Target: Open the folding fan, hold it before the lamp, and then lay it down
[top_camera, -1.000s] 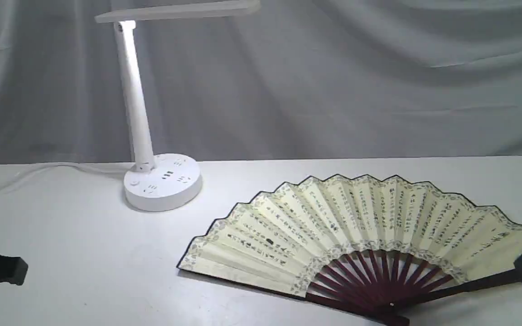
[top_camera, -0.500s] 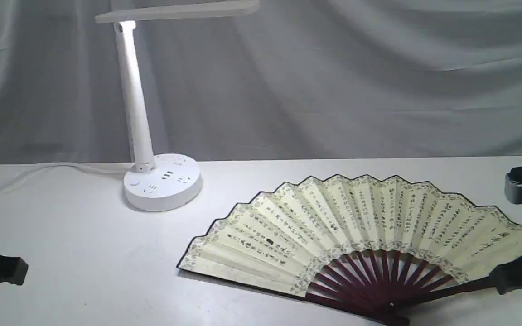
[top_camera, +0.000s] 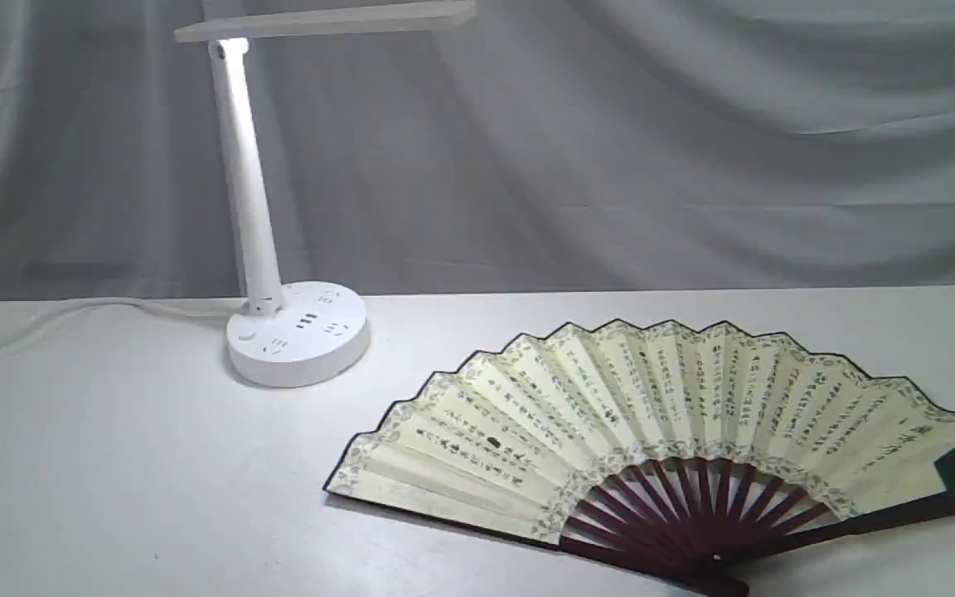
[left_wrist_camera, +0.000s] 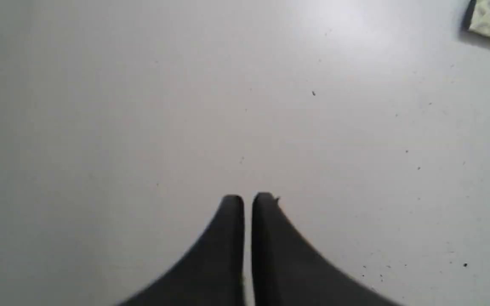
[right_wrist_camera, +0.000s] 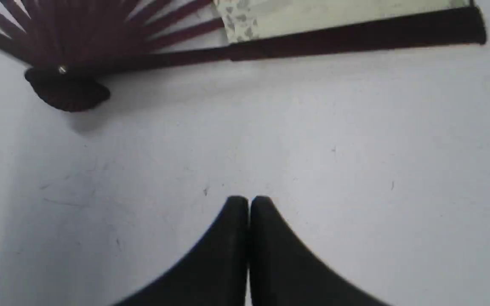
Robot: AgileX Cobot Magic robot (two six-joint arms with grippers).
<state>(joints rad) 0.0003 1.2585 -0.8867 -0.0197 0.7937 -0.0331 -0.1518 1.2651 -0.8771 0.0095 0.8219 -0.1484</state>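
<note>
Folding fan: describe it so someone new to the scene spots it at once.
On the white table, the white lamp stands at the exterior view's left. The folding fan lies spread open to its right: the only cream pleated thing, with black script and reddish-brown ribs.

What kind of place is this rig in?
Probably a lab or demo bench, not a home: a plain white table, a grey cloth backdrop hung behind it, and a desk lamp and open fan as props.
</note>
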